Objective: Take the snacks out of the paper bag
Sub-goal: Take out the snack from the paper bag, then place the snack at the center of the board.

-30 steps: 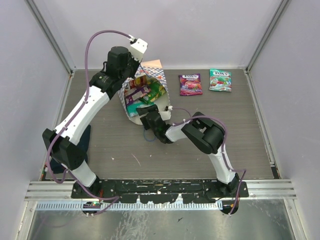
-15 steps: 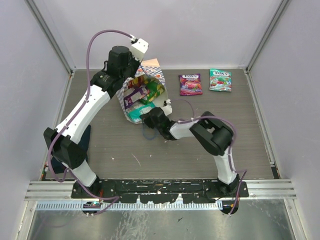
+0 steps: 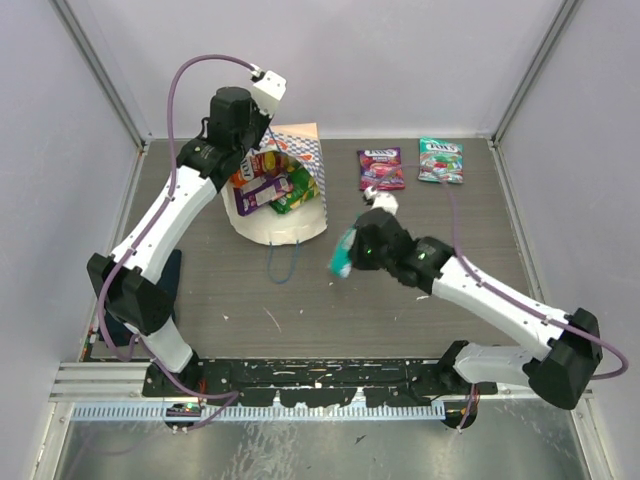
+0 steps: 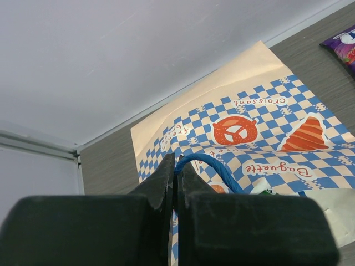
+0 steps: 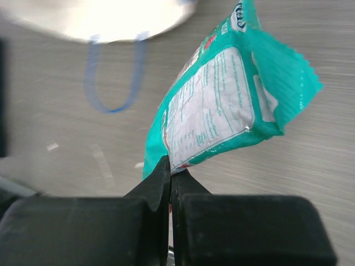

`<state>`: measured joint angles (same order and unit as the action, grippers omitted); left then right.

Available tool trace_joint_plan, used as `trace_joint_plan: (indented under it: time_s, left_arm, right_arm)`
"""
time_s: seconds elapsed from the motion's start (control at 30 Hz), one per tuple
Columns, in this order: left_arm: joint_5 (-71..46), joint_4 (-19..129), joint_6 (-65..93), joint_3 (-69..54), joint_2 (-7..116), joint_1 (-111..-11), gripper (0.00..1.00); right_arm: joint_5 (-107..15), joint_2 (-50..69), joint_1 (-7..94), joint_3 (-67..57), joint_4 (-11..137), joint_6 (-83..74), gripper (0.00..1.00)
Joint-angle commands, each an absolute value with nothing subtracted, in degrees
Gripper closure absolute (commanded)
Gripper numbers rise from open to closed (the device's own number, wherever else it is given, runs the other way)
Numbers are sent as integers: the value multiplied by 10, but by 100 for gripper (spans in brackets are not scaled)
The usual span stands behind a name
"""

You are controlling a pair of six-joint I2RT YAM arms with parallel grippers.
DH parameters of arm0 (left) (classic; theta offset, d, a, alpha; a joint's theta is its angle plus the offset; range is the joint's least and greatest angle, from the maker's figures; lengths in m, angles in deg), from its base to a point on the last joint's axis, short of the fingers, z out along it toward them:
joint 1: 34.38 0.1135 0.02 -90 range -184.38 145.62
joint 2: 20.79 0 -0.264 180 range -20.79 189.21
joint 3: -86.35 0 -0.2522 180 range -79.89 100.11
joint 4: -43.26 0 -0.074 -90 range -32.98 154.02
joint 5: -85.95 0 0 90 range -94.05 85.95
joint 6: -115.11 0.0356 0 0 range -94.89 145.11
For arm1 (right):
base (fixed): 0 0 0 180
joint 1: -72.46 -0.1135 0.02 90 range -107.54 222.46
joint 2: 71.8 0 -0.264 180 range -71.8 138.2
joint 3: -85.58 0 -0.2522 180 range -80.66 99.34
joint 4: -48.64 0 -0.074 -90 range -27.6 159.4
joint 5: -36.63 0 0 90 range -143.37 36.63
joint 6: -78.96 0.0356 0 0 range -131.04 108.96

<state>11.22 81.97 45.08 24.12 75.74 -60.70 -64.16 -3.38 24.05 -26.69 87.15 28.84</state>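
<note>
The paper bag (image 3: 287,228) sits at the back left with its mouth facing up toward the camera. Inside it lie purple (image 3: 258,193), yellow-green (image 3: 296,190) and orange-red (image 3: 263,166) snacks. My left gripper (image 3: 252,146) is at the bag's far rim, shut on a blue cord handle (image 4: 206,162) of the checkered bag (image 4: 260,66). My right gripper (image 3: 357,250) hangs right of the bag, above the table, shut on one edge of a teal snack packet (image 5: 222,105), which dangles from the gripper's left side (image 3: 342,256).
A purple packet (image 3: 381,168) and a teal packet (image 3: 440,160) lie side by side at the back right. The bag's second cord handle (image 3: 284,264) loops onto the table in front of it. A dark blue cloth (image 3: 171,274) lies by the left arm's base. Walls close three sides.
My right gripper closed on the teal packet at the bag's mouth and pulled back to the right with it. The left arm and the bag shifted slightly.
</note>
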Motion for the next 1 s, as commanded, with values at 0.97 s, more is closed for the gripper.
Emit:
trace_joint_plan:
  time_s: [0.97]
  left_arm:
    - [120, 746, 461, 216, 692, -602, 100]
  right_arm:
    - [-1017, 379, 400, -31, 1177, 145, 99]
